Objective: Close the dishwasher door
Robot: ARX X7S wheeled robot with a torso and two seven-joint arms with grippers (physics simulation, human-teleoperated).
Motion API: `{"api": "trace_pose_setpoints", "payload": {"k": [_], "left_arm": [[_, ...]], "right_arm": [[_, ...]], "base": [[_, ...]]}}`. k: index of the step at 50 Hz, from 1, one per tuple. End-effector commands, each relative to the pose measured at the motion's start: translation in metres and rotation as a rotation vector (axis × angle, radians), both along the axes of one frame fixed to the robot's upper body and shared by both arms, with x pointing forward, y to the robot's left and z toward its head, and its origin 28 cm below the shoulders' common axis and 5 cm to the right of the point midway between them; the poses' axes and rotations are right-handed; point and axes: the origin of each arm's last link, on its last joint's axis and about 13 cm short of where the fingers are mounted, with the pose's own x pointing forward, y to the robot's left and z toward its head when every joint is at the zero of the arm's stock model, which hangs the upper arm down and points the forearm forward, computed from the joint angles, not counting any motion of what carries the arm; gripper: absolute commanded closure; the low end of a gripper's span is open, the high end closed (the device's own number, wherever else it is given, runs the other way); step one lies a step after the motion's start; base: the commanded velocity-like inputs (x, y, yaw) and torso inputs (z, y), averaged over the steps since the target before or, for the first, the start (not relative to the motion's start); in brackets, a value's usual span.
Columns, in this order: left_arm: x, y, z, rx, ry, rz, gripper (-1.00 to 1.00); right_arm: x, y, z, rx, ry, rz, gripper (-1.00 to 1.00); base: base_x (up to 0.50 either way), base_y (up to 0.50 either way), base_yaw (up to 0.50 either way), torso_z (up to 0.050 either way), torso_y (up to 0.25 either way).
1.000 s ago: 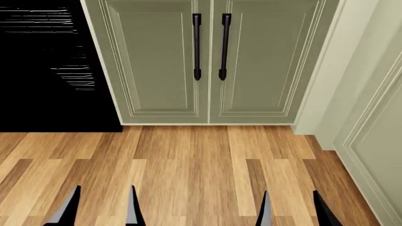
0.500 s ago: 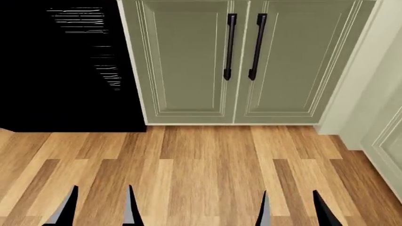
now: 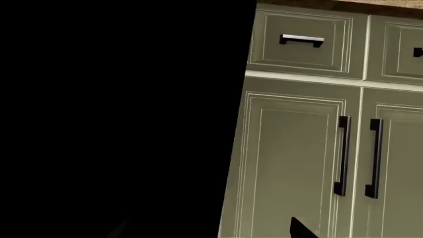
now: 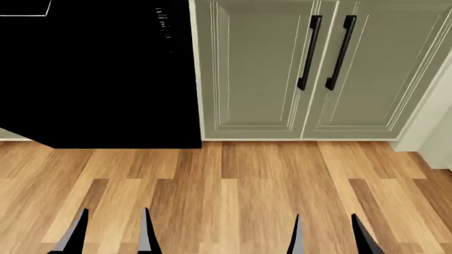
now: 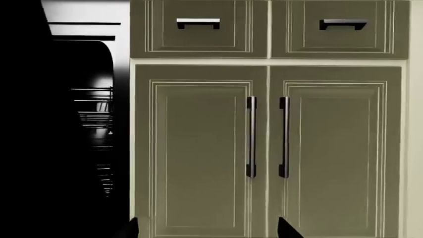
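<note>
The dishwasher door is part of a large black mass at the upper left of the head view, reaching down to the wood floor; its edges and handle are lost in the black. The right wrist view shows wire racks inside the dark dishwasher opening. In the left wrist view, black fills over half the frame. My left gripper and right gripper are both open and empty, low over the floor, well short of the dishwasher. Their fingertips also frame the cabinets as the left gripper and the right gripper.
Sage-green cabinet doors with two black bar handles stand right of the dishwasher, with drawers above them. A pale wall corner closes the right side. Wood floor lies between me and the cabinets.
The dishwasher and cabinets have slid rightward in the head view, so the black mass now takes up more of the frame. Both grippers keep the same place and opening.
</note>
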Motion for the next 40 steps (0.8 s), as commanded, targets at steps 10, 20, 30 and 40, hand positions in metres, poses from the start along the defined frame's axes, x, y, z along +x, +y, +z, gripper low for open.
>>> {"api": "trace_pose_setpoints", "payload": {"k": [10,20,30,40], "left_arm": [[-0.0008,-0.0005,0.001,0.001,0.001,0.002,-1.0],[-0.0002,-0.0001,-0.0002,-0.002,0.002,0.001,-1.0],[0.0003,0.0004,-0.0006,-0.004,0.002,0.0,-1.0],[0.0002,0.0002,-0.0003,-0.005,0.002,-0.001,-1.0]], "right_arm": [[0.0002,-0.0002,-0.0006,0.0,0.0,0.0,-1.0],[0.0004,-0.0001,-0.0006,0.0,0.0,0.001,-1.0],[0.0002,0.0,-0.0007,0.0,0.0,0.0,-1.0],[0.0001,-0.0003,-0.0005,0.0,0.0,0.0,-1.0]], "base": [[0.0,0.5,0.0,0.0,0.0],[0.0,0.5,0.0,0.0,0.0],[0.0,0.5,0.0,0.0,0.0],[0.0,0.5,0.0,0.0,0.0]]}}
